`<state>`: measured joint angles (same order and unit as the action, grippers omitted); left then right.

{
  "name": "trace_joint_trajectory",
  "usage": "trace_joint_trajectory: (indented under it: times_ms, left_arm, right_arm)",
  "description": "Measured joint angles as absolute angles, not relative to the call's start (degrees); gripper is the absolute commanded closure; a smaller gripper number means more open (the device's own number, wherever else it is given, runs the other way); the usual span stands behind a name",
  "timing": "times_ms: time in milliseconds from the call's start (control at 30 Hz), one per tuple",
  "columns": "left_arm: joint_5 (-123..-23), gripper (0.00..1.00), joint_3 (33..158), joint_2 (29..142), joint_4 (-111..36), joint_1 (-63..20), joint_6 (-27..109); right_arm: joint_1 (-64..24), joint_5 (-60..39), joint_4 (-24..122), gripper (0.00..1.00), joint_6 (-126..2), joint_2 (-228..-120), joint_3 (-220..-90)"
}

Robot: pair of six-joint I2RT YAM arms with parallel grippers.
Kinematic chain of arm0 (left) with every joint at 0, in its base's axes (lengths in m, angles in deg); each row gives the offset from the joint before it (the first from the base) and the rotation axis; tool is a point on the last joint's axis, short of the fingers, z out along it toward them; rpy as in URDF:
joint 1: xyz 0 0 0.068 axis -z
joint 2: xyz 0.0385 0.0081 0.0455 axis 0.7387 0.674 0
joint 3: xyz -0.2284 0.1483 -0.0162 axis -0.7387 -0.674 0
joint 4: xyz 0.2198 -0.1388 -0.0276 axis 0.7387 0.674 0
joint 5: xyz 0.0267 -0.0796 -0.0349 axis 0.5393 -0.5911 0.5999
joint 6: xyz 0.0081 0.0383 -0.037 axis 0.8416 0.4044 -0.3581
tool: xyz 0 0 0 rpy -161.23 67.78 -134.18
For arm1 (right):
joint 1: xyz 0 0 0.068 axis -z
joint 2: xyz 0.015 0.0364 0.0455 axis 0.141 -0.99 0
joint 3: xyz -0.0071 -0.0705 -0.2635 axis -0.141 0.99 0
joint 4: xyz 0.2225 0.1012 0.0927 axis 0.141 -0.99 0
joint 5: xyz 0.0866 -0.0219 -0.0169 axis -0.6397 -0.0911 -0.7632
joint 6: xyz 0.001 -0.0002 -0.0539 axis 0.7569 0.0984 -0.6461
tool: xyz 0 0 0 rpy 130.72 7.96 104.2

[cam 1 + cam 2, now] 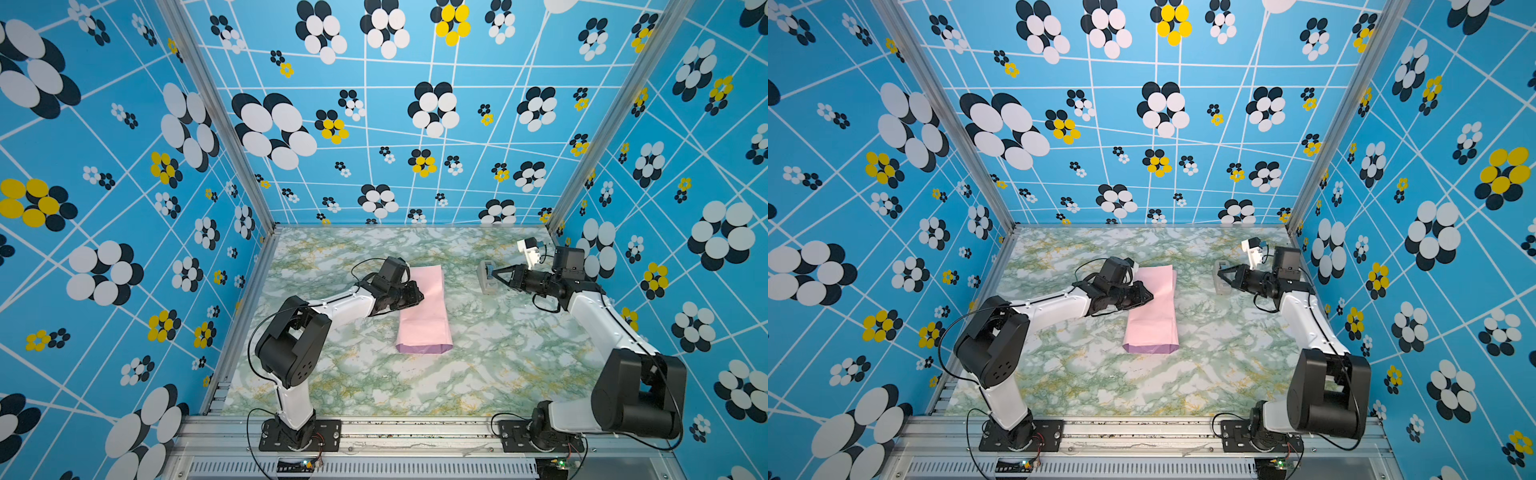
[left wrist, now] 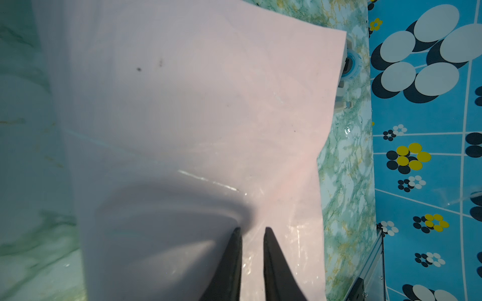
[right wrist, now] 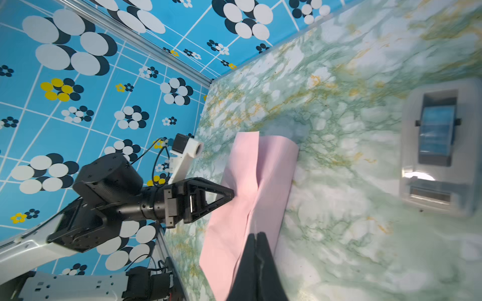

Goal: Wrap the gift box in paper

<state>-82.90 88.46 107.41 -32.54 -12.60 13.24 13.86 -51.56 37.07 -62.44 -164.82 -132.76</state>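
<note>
Left gripper [image 2: 252, 230], fingers slightly parted, pins paper [image 1: 424, 307] seam; right gripper [image 3: 257, 235], pressed together, clear of paper; risk: left lifts early, springy flap reopens

Marbled table [image 1: 498, 374]: folded paper [image 1: 426, 316] (pink side out), tape dispenser [image 1: 484, 286].

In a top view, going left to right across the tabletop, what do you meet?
In order: left arm's elbow → paper → tape dispenser → right arm's elbow.
</note>
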Motion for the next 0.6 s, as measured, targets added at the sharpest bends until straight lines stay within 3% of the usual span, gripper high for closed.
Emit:
trace_joint_trajectory:
  times_ms: [233,600]
  left_arm:
    - [-82.9,0.8,88.5,107.4,-32.7,-12.6,13.2]
    - [-82.9,0.8,88.5,107.4,-32.7,-12.6,13.2]
  right_arm:
    - [-1.6,-38.5,53.1,1.0,-46.8,-157.6,-123.1]
    - [-20.2,-10.9,71.6,1.0,-31.5,-160.5,-116.3]
